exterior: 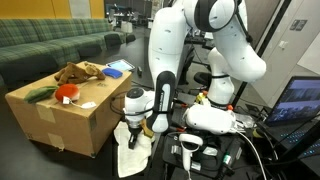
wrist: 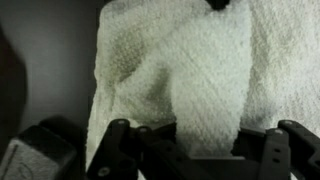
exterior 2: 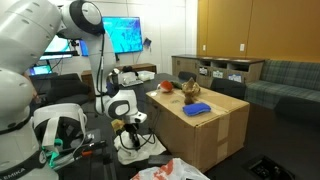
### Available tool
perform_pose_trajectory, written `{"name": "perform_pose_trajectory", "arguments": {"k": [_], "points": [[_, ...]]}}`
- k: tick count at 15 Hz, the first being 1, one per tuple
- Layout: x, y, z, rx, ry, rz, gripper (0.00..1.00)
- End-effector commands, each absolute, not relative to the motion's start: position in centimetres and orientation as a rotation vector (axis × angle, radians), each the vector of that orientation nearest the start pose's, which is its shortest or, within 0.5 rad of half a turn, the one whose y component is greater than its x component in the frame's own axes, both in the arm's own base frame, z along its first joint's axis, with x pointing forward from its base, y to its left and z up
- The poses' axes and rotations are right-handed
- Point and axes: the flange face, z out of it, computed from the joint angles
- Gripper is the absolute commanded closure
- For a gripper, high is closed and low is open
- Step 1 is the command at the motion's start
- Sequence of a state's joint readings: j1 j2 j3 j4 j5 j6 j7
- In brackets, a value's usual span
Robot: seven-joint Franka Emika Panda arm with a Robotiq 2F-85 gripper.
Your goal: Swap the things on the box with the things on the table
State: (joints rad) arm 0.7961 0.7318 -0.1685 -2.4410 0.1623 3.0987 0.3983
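- Where the black tabletop (exterior: 158,152) runs lower than the cardboard box (exterior: 60,125), a white towel (exterior: 130,158) lies crumpled on it, just beside the box's near wall.
- The white Franka arm (exterior: 185,45) bends down over this spot, and its gripper (exterior: 131,127) points straight down onto the towel.
- In the wrist view the towel (wrist: 190,60) fills the middle and right of the picture. Its waffle weave is drawn up into a raised fold that runs down between the jaws of the gripper (wrist: 195,150).
- The jaws are clenched on that fold. The pad tips themselves are hidden by the cloth.
- In both exterior views most of the towel (exterior 2: 138,152) rests on the tabletop (exterior 2: 105,165), with only its top pinched under the gripper (exterior 2: 128,126).
- The box (exterior 2: 215,135) stands on the tabletop, its flat top higher than the towel.
- On the box top sit a brown plush toy (exterior: 75,72), a red object (exterior: 68,94) just in front of it, and a dark green object (exterior: 40,93) near the edge.
- A blue flat item (exterior 2: 197,109) lies on the box top apart from the plush toy, close to a corner.
- A green striped sofa (exterior: 50,40) stands behind the box.
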Motion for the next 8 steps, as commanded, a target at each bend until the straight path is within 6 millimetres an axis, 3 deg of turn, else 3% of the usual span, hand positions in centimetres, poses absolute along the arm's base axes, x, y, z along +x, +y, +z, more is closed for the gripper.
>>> {"name": "perform_pose_trajectory", "arguments": {"k": [1, 6, 8], "points": [[34.5, 20.3, 7.0, -3.289, -0.234, -0.023, 0.91], [35.7, 17.4, 13.4, -3.301, -0.264, -0.09, 0.91], [37.2, 16.1, 16.1, -3.306, -0.26, -0.128, 0.91]]}}
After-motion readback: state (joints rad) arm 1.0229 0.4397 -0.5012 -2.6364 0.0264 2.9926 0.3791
